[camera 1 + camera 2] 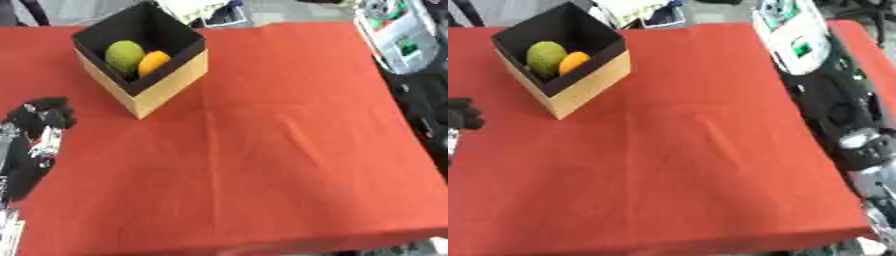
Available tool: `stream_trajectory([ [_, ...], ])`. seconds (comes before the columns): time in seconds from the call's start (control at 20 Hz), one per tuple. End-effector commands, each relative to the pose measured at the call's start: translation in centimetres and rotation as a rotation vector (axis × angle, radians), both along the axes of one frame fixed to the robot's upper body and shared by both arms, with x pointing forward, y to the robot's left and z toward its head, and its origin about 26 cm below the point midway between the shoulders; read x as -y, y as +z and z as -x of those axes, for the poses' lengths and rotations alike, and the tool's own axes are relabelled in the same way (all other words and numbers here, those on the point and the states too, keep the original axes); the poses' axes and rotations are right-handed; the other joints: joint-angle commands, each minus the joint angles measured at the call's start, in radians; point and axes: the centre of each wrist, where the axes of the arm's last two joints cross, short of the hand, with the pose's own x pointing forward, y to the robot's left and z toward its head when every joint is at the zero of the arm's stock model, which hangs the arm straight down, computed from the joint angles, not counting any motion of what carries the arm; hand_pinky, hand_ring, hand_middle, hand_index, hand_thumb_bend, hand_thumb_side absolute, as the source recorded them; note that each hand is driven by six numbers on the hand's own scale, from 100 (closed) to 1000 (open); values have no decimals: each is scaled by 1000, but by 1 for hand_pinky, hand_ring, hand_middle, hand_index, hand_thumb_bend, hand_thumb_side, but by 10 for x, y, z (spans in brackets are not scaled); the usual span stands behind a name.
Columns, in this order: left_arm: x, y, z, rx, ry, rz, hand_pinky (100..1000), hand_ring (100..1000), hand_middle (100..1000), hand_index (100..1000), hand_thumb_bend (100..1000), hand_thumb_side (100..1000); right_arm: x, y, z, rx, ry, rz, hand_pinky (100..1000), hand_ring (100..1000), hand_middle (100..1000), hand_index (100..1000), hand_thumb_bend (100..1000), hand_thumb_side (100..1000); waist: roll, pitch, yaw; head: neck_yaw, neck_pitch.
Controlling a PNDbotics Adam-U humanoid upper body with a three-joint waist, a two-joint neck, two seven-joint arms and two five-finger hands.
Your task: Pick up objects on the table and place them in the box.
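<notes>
Robotics lab or test room, by the look of it. A bench draped in a plain red cloth (289, 150) fills nearly the whole view, set up as a bare work surface rather than furniture in use. One staged prop sits near its far left corner: an open-topped tan cardboard box with a black lining (144, 55), holding a round green fruit (124, 56) and a smaller orange fruit (153, 62). Past the far edge, a grey floor (289, 9) and cluttered white and blue items, too blurred to identify. At the right edge stands a white-and-grey piece of equipment with green parts (794, 37), above black machine hardware with silver joints (846, 120).
</notes>
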Motion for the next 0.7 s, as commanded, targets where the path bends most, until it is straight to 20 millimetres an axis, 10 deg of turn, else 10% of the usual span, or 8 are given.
stream_trajectory([
  [0.05, -7, 7, 1, 28, 29, -13, 658, 616, 600, 762, 100, 659, 15, 10, 22, 48, 9, -92, 687, 785, 781, 816, 100, 167, 4, -15, -6, 27, 5],
  [0.7, -10, 11, 0, 48, 66, 0, 658, 620, 605, 760, 100, 659, 42, -84, 56, -133, -76, -304, 668, 772, 757, 792, 100, 355, 15, 13, -34, 108, 5],
])
